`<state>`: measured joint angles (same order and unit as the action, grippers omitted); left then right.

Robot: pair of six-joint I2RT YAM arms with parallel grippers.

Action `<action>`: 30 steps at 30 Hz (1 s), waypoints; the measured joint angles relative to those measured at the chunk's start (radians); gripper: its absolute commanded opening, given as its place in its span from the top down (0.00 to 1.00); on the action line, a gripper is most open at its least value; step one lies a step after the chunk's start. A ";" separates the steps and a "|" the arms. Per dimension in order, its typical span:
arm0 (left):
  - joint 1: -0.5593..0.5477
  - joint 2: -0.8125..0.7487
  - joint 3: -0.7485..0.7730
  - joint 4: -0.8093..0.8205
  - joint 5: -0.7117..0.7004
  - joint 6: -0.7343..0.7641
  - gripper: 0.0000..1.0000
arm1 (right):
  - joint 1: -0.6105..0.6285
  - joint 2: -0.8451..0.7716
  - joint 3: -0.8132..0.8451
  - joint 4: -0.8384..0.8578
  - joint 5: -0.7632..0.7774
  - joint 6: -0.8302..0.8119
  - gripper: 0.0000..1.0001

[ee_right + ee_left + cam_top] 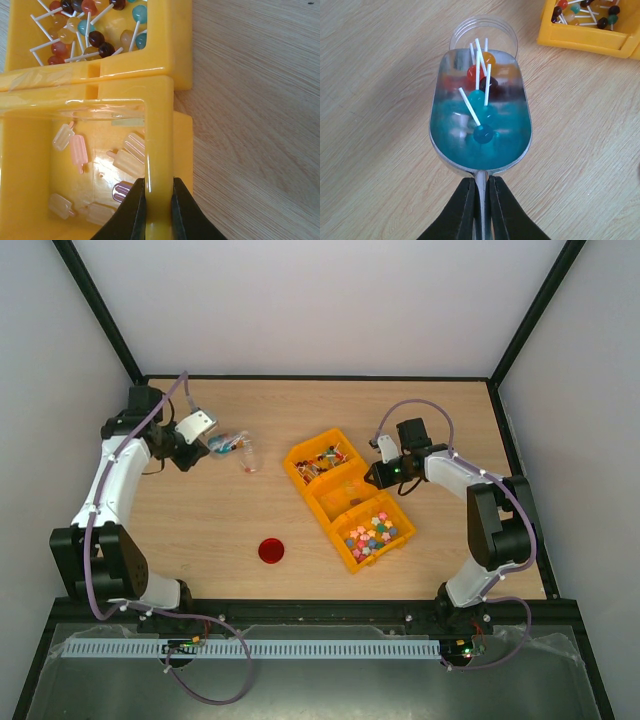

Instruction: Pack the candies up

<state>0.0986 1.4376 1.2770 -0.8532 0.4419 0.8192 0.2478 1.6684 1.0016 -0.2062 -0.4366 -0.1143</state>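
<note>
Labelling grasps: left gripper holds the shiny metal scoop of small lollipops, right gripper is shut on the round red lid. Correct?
No. The right wrist view shows the right gripper shut on a wall of the yellow plastic compartment tray; the round red lid lies alone on the wooden table. The left gripper does hold the shiny metal scoop of small lollipops.

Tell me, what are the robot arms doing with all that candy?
The left gripper is shut on the handle of a metal scoop holding little lollipops, its tip at the mouth of a clear jar. The right gripper pinches a wall of the yellow tray, apparently steadying it. A red lid lies on the table.
</note>
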 measured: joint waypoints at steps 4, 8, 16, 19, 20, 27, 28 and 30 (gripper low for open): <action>-0.004 0.011 0.014 -0.009 -0.008 0.004 0.98 | 0.000 0.000 0.000 0.001 0.000 0.002 0.99; -0.006 0.021 0.028 -0.014 -0.018 0.006 0.98 | 0.000 0.002 0.000 0.003 -0.002 0.003 0.99; -0.011 0.024 0.041 -0.033 -0.032 0.012 0.98 | 0.000 0.008 0.005 0.007 -0.005 0.004 0.99; -0.014 0.024 0.046 -0.039 -0.039 0.013 0.98 | 0.000 0.011 0.005 0.011 -0.005 0.006 0.99; -0.015 0.024 0.048 -0.040 -0.041 0.014 0.98 | 0.000 0.011 0.005 0.013 -0.006 0.008 0.99; -0.019 0.024 0.053 -0.049 -0.051 0.016 0.98 | 0.000 0.016 0.005 0.026 -0.010 0.011 0.99; -0.020 0.024 0.054 -0.050 -0.051 0.017 0.98 | 0.000 0.017 0.005 0.026 -0.011 0.012 0.99; -0.021 0.024 0.058 -0.055 -0.056 0.019 0.98 | 0.000 0.017 0.005 0.026 -0.011 0.012 0.99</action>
<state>0.0772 1.4616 1.3350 -0.9081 0.3862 0.8379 0.2478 1.6852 1.0069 -0.1799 -0.4477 -0.1024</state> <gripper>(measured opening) 0.060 0.084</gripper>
